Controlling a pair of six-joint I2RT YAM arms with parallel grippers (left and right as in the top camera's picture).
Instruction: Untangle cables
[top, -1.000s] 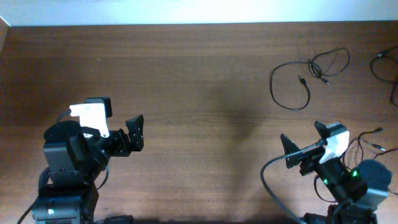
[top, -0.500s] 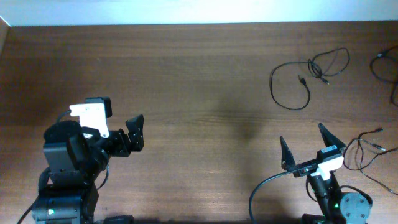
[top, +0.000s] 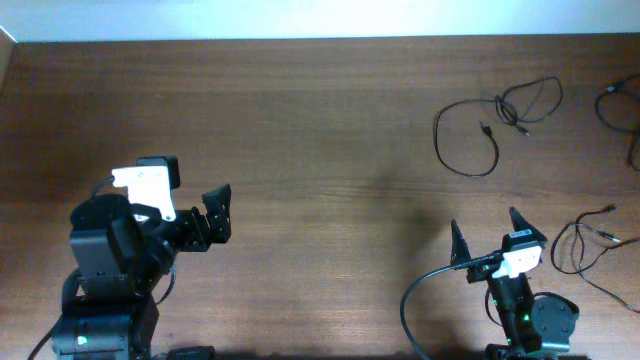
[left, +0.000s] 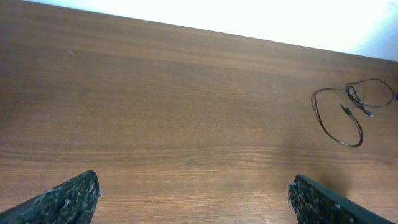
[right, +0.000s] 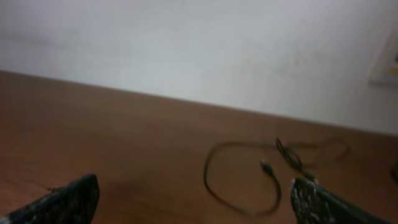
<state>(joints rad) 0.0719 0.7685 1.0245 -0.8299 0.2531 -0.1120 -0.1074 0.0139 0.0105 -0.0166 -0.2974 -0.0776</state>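
A thin black cable (top: 467, 140) lies in loops at the far right of the wooden table, with a small plug inside the big loop; it also shows in the left wrist view (left: 339, 118) and the right wrist view (right: 242, 180). A second thin cable (top: 592, 240) lies near the right edge, and a third (top: 617, 105) at the far right corner. My left gripper (top: 217, 213) is open and empty at the left. My right gripper (top: 485, 238) is open and empty, below the looped cable and left of the second cable.
The white wall (right: 199, 50) runs along the table's far edge. A thick black arm cable (top: 415, 300) curves beside the right arm's base. The table's left corner (top: 6, 40) shows at the top left.
My right arm has swung and drawn back toward the front edge, its gripper now pointing toward the far side. The left arm and the cables have not moved.
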